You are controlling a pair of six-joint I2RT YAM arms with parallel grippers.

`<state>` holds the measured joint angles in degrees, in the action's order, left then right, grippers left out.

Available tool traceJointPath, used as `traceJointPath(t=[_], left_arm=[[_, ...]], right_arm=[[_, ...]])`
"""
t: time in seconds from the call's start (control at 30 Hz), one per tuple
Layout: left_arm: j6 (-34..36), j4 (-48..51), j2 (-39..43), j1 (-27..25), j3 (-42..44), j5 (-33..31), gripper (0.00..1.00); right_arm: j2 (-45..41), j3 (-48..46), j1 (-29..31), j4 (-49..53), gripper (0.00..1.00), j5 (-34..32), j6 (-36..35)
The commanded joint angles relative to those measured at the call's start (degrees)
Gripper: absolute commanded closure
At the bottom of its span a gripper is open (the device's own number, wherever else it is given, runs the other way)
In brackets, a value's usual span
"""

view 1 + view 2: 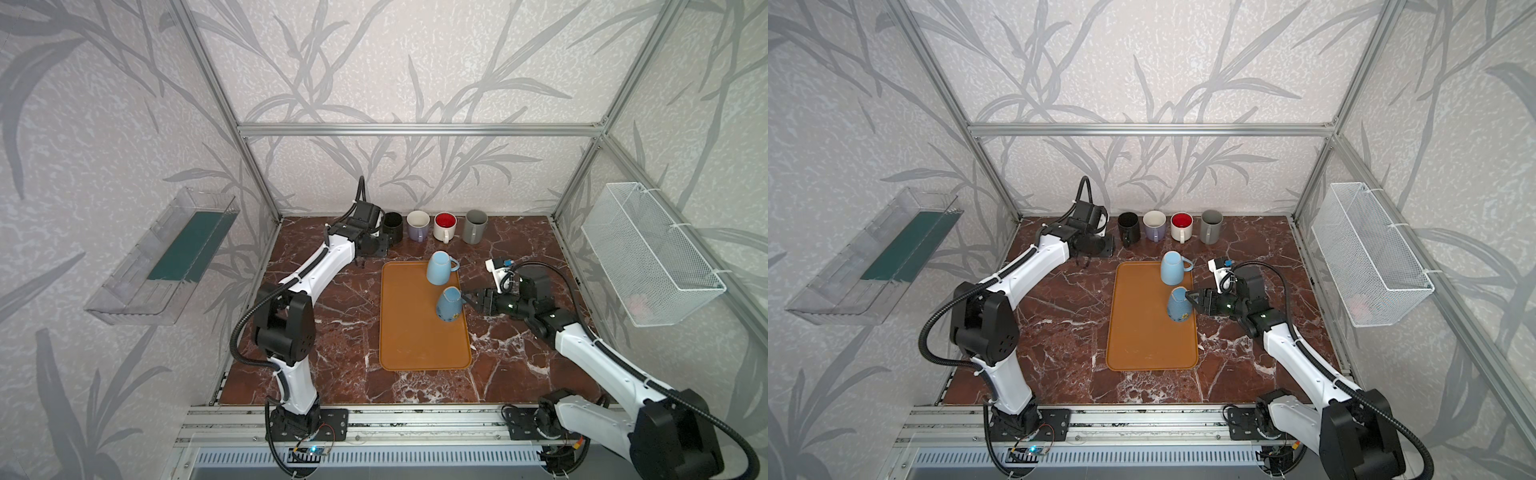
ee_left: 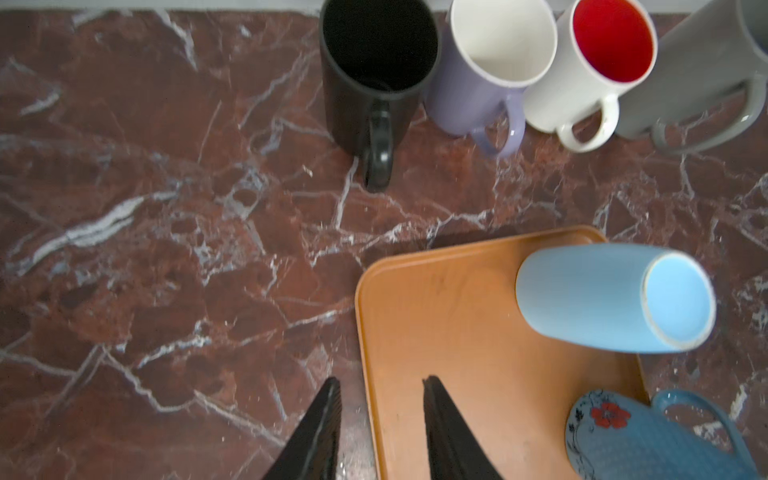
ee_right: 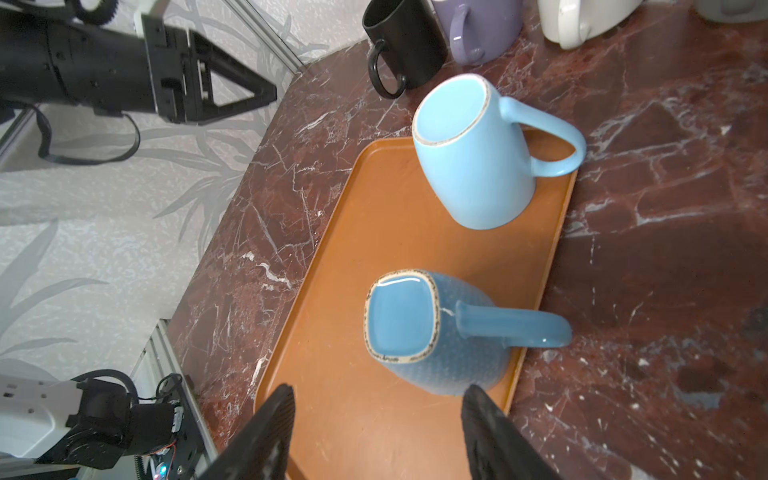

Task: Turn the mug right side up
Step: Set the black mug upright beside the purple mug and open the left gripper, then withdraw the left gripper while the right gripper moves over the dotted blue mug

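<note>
Two mugs stand upside down on the orange tray [image 1: 415, 340] [image 3: 353, 249]. The light blue mug [image 1: 440, 268] [image 3: 473, 166] is at the tray's far end. The darker blue patterned mug [image 1: 449, 305] [image 1: 1179, 305] [image 3: 432, 332] stands nearer, its handle pointing right over the tray edge. My right gripper [image 1: 467, 299] [image 1: 1190, 297] [image 3: 380, 392] is open right beside this mug, which lies just past the fingertips with nothing between them. My left gripper [image 1: 360, 262] [image 2: 382, 380] hangs open and empty over the tray's far left corner, in front of the black mug.
Along the back wall several upright mugs stand in a row: black [image 1: 392, 226], lilac [image 1: 417, 226], white with red inside [image 1: 444, 226], grey [image 1: 475, 226]. A wire basket [image 1: 648, 257] hangs on the right wall, a clear shelf [image 1: 166, 257] on the left.
</note>
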<state>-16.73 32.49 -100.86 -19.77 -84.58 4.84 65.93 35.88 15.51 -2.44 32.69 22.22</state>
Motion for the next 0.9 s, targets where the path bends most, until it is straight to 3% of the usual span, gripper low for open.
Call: traceJointPath(t=[0.0,0.2,0.63,0.87], left_arm=[[-3.57,-6.48,6.14,-0.27,5.53,1.03,0.63],[-3.03,-8.31,12.13,-0.36,11.80,-0.05,0.62],[-3.02,-6.61,17.03,-0.45,14.80,-0.38,0.62],[-3.57,-6.65,20.41,-0.46,17.42,-1.13,0.62]], right_arm=[[3.36,2.12,-1.75,-7.23,0.31,3.01,-0.44],[12.05,3.04,-7.04,-14.11,0.24,10.64,2.47],[29.86,5.80,-7.11,-29.51,0.22,16.61,6.79],[30.91,3.20,-7.08,-32.84,0.22,18.31,9.32]])
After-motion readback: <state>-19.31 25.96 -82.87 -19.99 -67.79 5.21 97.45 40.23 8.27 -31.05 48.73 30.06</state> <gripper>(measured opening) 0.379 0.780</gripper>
